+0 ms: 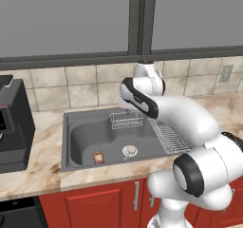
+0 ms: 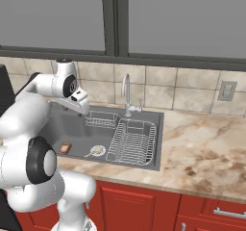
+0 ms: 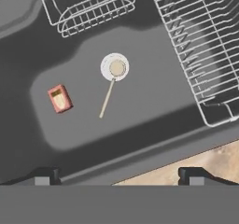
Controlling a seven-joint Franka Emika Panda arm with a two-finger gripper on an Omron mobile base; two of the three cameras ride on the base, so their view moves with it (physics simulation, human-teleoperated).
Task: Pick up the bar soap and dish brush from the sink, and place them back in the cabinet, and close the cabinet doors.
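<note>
Currently I hold the gripper (image 3: 119, 174) high above the sink (image 3: 140, 139), jaws fully open and empty; descending off-centre risks nudging the flat bar soap (image 3: 59, 98) on the basin floor.

We see an arm (image 1: 190, 122) of glossy white, rounded shells, thick and tube-like, with bulbous elbows. Black bands ring its joints (image 1: 190, 175), and one link carries a long black stripe edged in white. The fingers (image 3: 193, 174) are small, dark grey and blocky, with paler grey pads on their faces.
</note>
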